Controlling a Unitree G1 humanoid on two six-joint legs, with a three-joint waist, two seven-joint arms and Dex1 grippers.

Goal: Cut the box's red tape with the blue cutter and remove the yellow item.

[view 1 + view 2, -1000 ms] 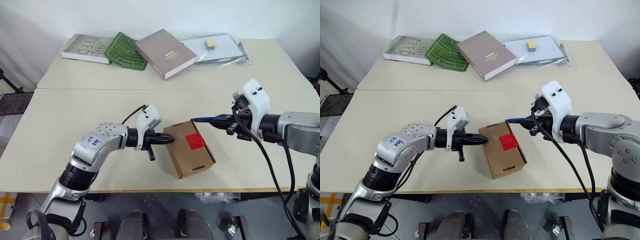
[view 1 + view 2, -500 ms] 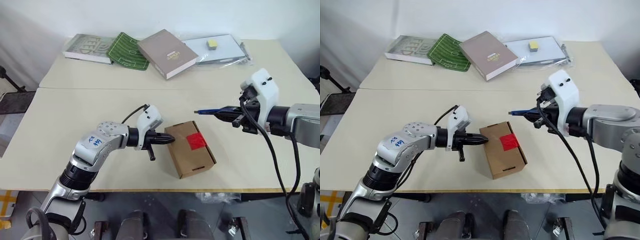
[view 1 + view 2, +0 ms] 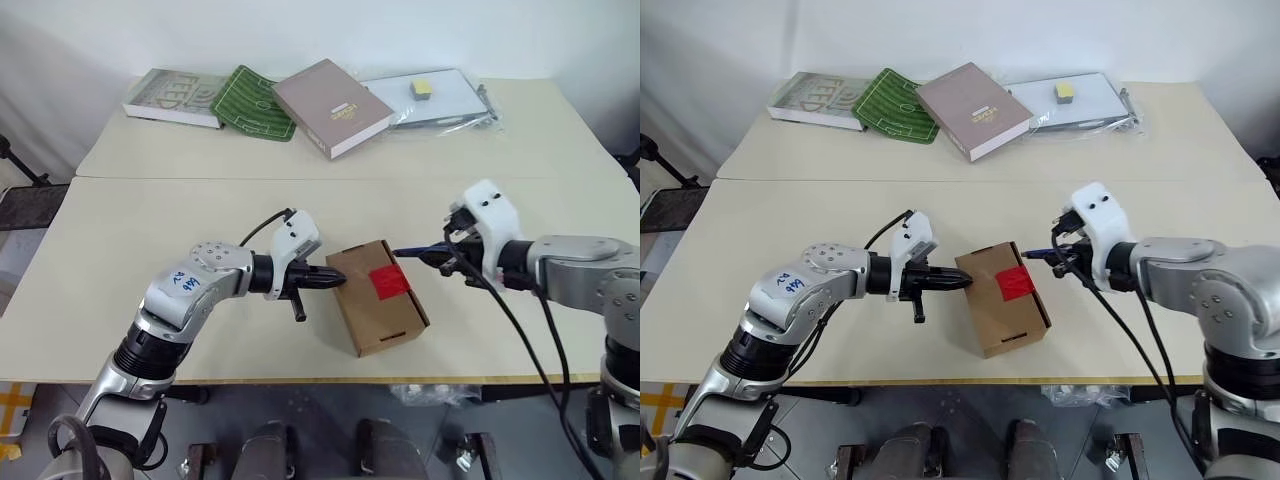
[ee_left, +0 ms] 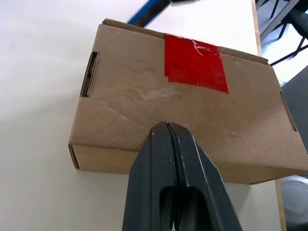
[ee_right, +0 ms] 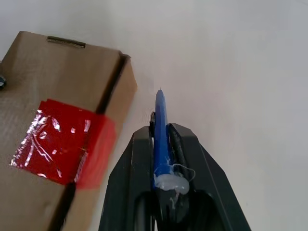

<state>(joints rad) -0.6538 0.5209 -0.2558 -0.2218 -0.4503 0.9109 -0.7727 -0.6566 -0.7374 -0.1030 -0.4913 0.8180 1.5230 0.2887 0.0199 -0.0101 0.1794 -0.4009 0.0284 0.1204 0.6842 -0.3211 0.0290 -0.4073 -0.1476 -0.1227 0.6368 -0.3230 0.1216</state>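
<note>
Small brown cardboard box (image 3: 378, 297) on the near half of the pale table (image 3: 150, 210), lid down, long axis angled from far-left to near-right. Red tape (image 3: 387, 282) across the far-right lid edge, folded over onto the side wall. Slot cuts at both short ends of the lid.

Left gripper (image 3: 336, 279) with fingers pressed together, nothing between them — tips against the box's left side, at the top edge in the left wrist view.

Right gripper (image 3: 437, 260) clamped on the blue cutter (image 3: 418, 253), fingers narrow around its body. Cutter roughly level, long axis running right to left, tip aimed at the taped side of the box. Tip just beside the box's right wall in the right wrist view, close to the tape's folded edge; contact not discernible.

At the far side of the table, well apart from the box: a grey book (image 3: 172, 96), a green soccer-field pad (image 3: 255, 102), a brownish book (image 3: 331, 106), and a clear sleeve (image 3: 450, 98) with a pale yellow block (image 3: 421, 88) on it.
</note>
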